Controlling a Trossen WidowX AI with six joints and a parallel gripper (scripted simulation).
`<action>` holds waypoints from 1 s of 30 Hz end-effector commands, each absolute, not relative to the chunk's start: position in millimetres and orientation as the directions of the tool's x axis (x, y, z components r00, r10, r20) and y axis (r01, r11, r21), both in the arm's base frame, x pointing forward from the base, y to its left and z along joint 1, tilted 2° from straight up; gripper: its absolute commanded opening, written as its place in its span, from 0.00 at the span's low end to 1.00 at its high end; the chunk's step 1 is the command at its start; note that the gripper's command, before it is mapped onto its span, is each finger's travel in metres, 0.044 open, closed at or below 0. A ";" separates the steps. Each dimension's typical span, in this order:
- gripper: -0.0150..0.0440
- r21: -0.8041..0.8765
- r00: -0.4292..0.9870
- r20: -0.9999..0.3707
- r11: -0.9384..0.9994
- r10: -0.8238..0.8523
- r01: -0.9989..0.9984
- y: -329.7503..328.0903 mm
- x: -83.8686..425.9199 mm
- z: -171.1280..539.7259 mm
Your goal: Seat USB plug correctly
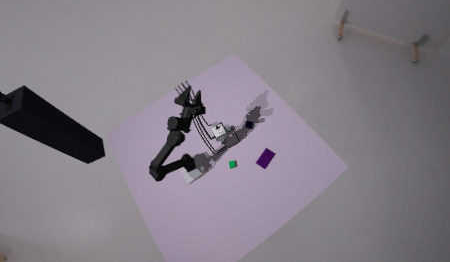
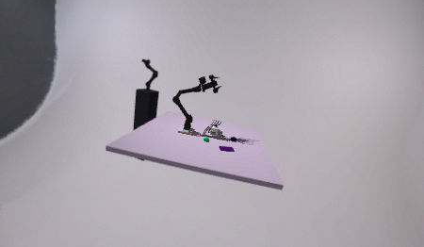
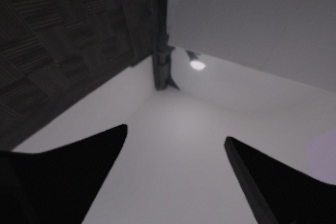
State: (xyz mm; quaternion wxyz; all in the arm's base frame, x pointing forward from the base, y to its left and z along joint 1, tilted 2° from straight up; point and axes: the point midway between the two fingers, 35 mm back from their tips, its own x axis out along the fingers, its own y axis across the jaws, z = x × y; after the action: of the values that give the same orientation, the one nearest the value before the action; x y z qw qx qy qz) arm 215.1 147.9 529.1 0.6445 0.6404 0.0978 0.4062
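1. Lilac table (image 2: 155,146) carries your power cube (image 1: 218,130), well below the gripper.
2. Your USB plug cannot be made out atop the cube.
3. Your gripper (image 2: 216,87) hangs high, jaws spread wide, holding nothing.
4. Green block (image 1: 233,164) and purple block (image 1: 265,158) lie in front of the cube.

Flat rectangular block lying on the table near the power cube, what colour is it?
Purple: the flat block shows best in the top view, beside a small green cube.
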 end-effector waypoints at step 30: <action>1.00 -0.174 0.351 -0.900 0.525 0.258 -0.833 174.8 321.0 204.2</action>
State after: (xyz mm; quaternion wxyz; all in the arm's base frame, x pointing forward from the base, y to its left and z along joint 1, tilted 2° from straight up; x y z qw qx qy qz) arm 333.2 186.4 274.8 0.8912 -0.0631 0.3520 0.2792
